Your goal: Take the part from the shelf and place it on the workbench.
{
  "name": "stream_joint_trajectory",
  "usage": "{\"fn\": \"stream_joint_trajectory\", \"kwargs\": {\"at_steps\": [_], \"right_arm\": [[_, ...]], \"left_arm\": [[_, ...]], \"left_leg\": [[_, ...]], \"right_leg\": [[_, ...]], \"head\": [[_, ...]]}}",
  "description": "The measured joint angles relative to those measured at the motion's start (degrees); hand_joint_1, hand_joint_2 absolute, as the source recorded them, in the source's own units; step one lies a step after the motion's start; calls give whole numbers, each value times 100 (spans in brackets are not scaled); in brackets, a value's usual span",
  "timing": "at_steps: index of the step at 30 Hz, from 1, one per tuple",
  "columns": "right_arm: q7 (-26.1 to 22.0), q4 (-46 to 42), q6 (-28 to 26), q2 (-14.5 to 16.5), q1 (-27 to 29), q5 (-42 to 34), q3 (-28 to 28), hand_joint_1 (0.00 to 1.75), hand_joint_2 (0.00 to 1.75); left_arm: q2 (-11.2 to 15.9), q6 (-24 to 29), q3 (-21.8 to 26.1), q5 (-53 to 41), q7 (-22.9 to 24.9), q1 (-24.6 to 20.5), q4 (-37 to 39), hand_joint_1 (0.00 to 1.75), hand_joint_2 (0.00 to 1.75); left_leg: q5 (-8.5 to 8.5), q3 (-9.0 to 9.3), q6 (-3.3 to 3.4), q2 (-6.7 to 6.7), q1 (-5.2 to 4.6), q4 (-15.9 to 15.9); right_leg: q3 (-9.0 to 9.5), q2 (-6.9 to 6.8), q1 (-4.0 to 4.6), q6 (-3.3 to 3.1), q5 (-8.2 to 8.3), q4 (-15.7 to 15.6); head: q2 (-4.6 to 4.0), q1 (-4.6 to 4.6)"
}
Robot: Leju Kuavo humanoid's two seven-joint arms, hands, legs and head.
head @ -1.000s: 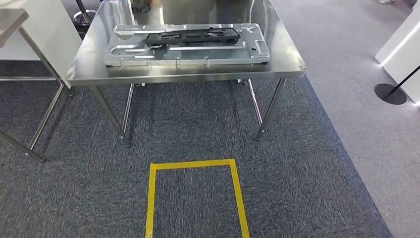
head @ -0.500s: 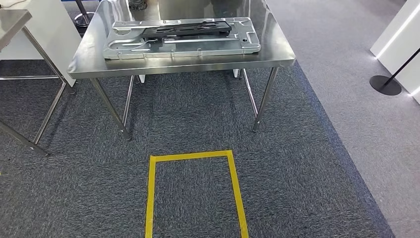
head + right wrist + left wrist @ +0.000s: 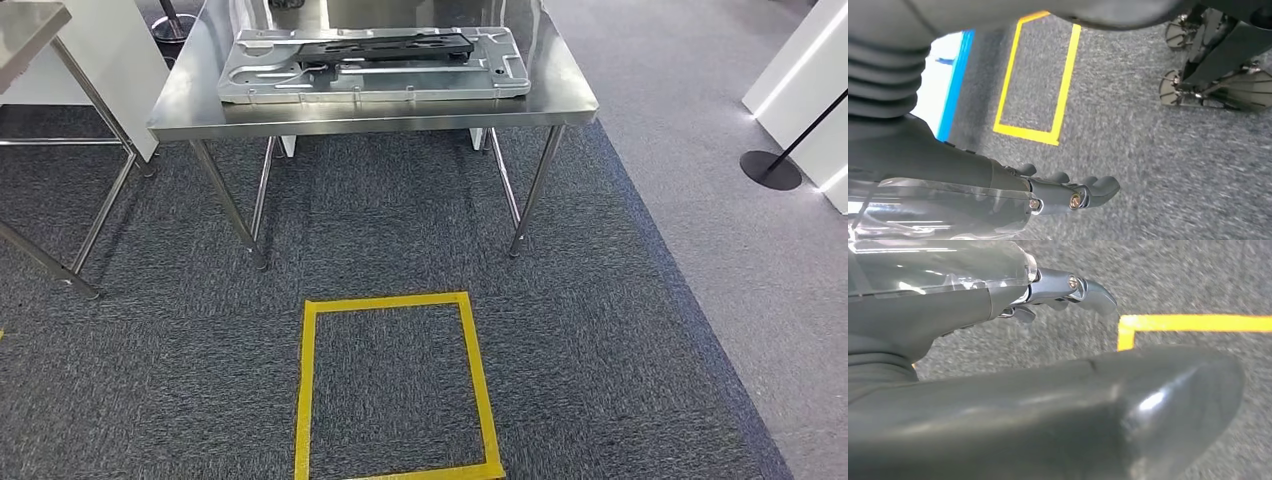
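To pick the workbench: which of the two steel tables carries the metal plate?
The middle table, with the plate on it; the left table shows just a corner.

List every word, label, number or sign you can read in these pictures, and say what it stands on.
No text can be read in these pictures.
Metal plate on the steel table: no lettering or number visible.
Yellow tape square on the carpet: a plain floor marking, no writing.
Left hand and right hand: no label or brand visible.
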Motion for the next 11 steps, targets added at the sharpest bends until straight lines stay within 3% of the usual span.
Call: {"fn": "stream_joint_trajectory", "kwargs": {"at_steps": [2,4,8,11], "right_arm": [[32,-1,-34,-2,2,-2,-27,0,87],[34,0,-53,-1,3,-8,-45,0,0],[-51,1,-35,-1,3,-45,-85,0,175],[-65,1,-25,-1,6,-74,-101,0,175]], "left_arm": [[-4,13,8,-1,75,-3,0,0,87],[-5,23,30,0,114,-5,0,0,175],[-7,60,89,2,166,-6,0,0,175],[-6,60,109,22,192,-5,0,0,175]], "left_leg": [[30,-17,16,-7,-9,-18],[45,-41,42,-1,-33,-7],[67,-83,75,4,-47,27],[72,-97,82,4,-48,36]], "right_leg": [[-16,-3,-2,-93,35,-35],[-32,3,-21,-14,80,-36],[-65,6,-36,75,135,-37],[-74,8,-38,102,152,-37]], "head": [[0,0],[0,0],[0,0],[0,0]]}}
